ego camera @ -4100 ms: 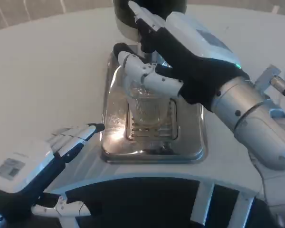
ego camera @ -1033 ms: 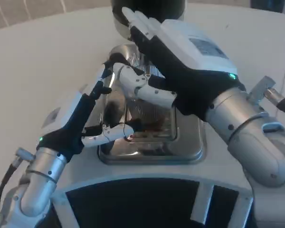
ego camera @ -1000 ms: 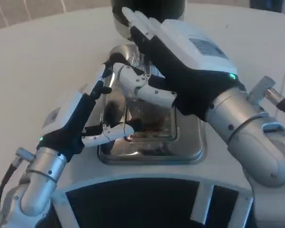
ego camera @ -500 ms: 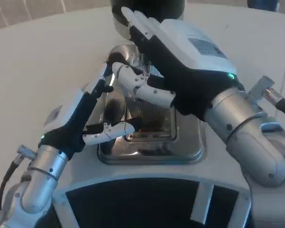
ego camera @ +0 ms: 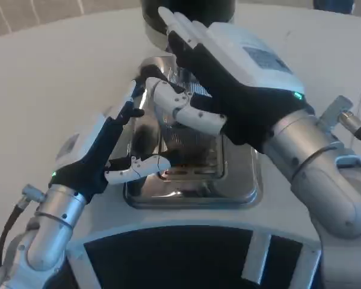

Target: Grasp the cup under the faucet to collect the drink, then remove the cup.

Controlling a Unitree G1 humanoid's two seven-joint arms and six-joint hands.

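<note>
L hand (ego camera: 102, 147) fingers flank cup (ego camera: 189, 141), R hand (ego camera: 228, 72) above

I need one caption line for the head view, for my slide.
Left hand is open beside, and right hand above, the cup on the metal drip tray.

Single head cam, looks steeply down, close over the drip tray (ego camera: 240, 186) on white table (ego camera: 60, 72)

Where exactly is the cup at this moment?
In the head view, the cup stands on the metal drip tray at centre, between the left hand and the right hand.
</note>
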